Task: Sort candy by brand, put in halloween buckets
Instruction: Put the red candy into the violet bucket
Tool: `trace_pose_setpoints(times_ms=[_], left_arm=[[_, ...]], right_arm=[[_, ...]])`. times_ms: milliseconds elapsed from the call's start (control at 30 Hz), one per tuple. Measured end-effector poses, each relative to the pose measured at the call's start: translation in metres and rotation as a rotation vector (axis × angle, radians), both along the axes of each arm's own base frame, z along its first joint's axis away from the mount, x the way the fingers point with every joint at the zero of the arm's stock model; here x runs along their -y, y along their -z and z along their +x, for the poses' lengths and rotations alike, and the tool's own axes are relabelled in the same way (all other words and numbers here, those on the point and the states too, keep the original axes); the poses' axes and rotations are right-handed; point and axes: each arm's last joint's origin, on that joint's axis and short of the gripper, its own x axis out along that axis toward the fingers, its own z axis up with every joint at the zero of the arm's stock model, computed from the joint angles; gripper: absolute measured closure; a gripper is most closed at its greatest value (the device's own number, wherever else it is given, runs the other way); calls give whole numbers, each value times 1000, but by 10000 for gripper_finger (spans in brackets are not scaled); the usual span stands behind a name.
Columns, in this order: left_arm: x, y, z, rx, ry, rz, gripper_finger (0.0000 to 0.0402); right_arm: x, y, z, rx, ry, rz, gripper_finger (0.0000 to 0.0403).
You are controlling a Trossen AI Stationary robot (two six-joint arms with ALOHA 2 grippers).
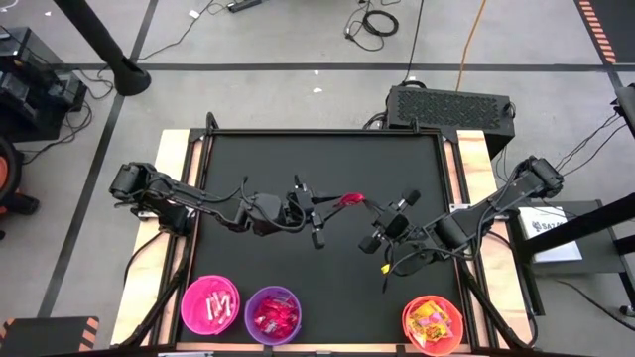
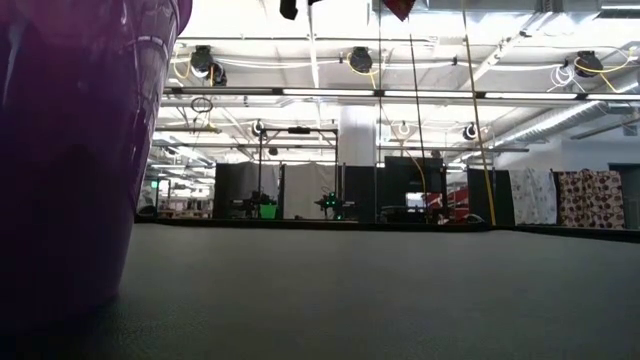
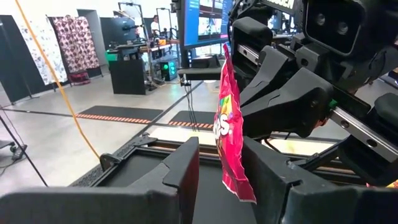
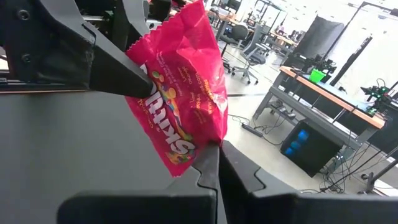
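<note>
Black table (image 1: 327, 288) is bare mid-field. Right tool (image 4: 214, 163) pinches red candy packet (image 4: 180, 93) aloft; left tool (image 3: 221, 171) is spread around it, likely for handover.

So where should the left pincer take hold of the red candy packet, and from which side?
The red candy packet is held above the table, pinched at one end by the right pincer. The left pincer is open with a finger on each flat face. It should probably close on the free end, approaching from its own side, opposite the right pincer, because the packet is thin and flat.
</note>
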Motion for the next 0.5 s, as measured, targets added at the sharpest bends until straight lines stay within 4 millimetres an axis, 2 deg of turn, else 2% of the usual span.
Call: trace_pose_setpoints(times_ms=[500], left_arm=[[0,0,0,-1,-16,-2,282]], right_arm=[[0,0,0,-3,-1,-3,403]])
